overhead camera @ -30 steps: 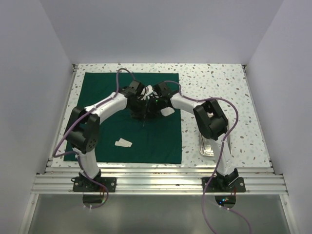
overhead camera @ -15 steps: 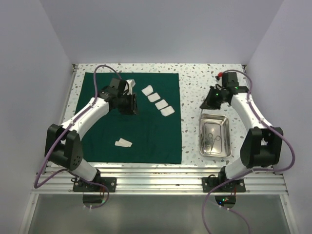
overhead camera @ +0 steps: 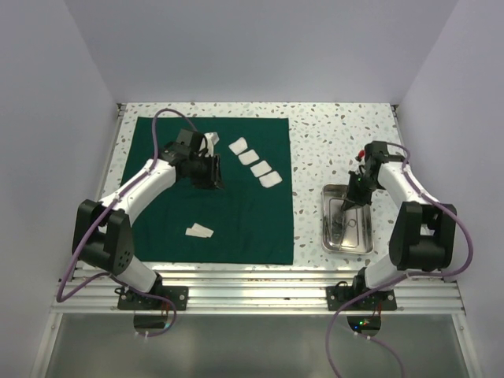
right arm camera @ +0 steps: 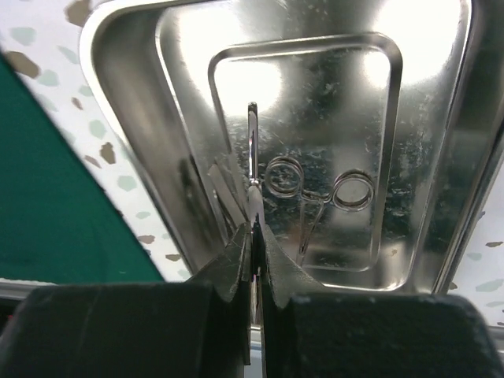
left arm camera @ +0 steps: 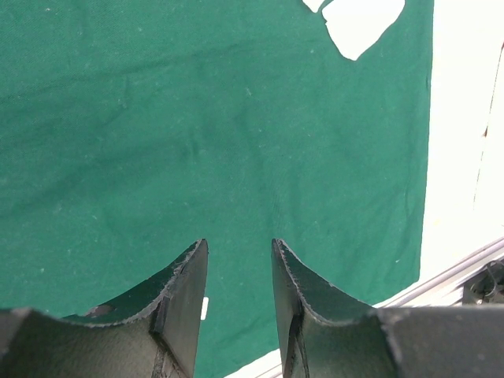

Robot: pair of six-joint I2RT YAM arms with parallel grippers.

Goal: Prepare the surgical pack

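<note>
The dark green cloth [overhead camera: 236, 213] lies spread flat on the left of the table. A slanted row of white gauze squares [overhead camera: 253, 162] rests on it, and two overlapping white strips lie nearer the front. My left gripper [overhead camera: 213, 169] hovers over the cloth [left arm camera: 197, 118] just left of the row, open [left arm camera: 239, 248], with nothing between its fingers. On the right, my right gripper [overhead camera: 349, 201] hangs low over the small steel tray [overhead camera: 358, 236]. It is shut [right arm camera: 253, 228] on a thin silvery instrument [right arm camera: 252, 150]. Ring-handled scissors [right arm camera: 352, 189] lie in the tray [right arm camera: 126, 102].
The speckled tabletop [overhead camera: 346, 126] surrounds the cloth and tray. Grey walls enclose three sides, and a metal rail [overhead camera: 252, 287] with both arm bases runs along the near edge. A gauze corner [left arm camera: 358, 24] shows at the top of the left wrist view.
A second ago both grippers met over the middle of the cloth. Since then the right arm swung out to the right and came over the tray. The left gripper moved only slightly left.
</note>
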